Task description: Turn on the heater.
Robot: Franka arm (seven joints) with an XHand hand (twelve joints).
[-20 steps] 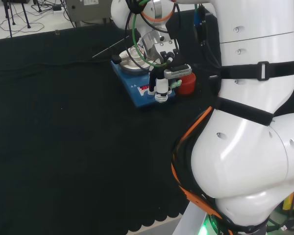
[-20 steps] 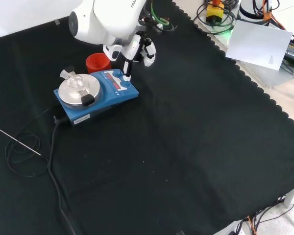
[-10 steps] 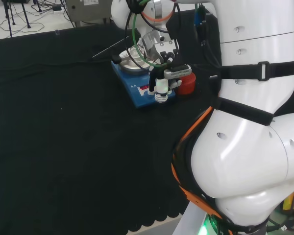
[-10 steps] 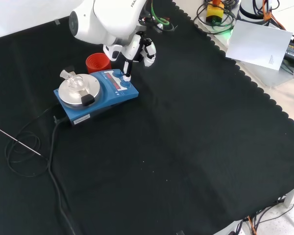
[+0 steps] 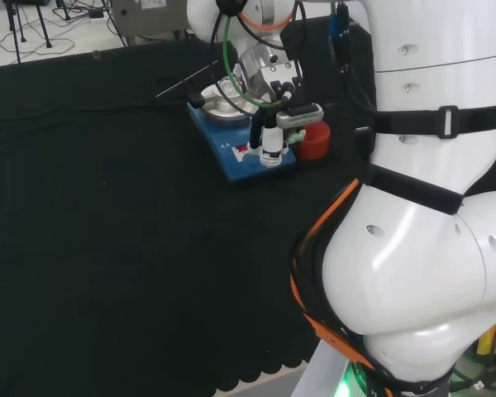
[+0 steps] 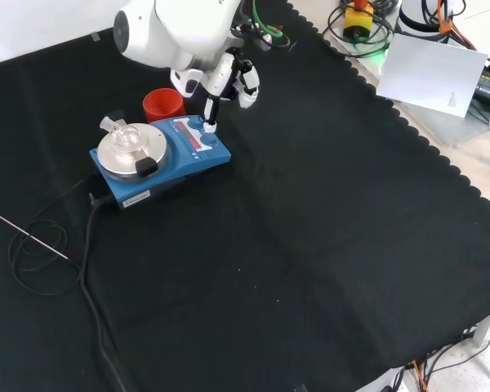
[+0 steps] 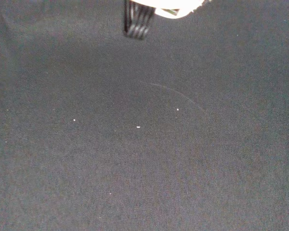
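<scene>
Front view: blue heater sitting toward the upper left of the black-clothed tabletop, silver top plate with a small clear glass piece resting on it, red ribbed ring just behind. Hand poised right over the heater's control panel corner, one finger pointing straight down at the panel, tip at or just above the surface. Hard to call contact from here. Rest of the fingers look tucked up, not wrapped around anything.

Head view: same story, hand over the near-right edge of the heater, red ring just beside it on the right.

Stuff that could go sideways, guessing only:
- Landing on the wrong control, or between 2 of them, if the fingertip is slightly off. Panel looks tight.
- Pushing at an angle and shoving the whole heater across the cloth instead of pressing the switch. Nothing visibly anchoring it.
- A shove like that could tip the glass piece off the plate, since it's just sitting there.
- Tucked fingers or wrist clipping the red ring on the way down.
- Power cord trailing off the left side could tug if the unit slides.
</scene>
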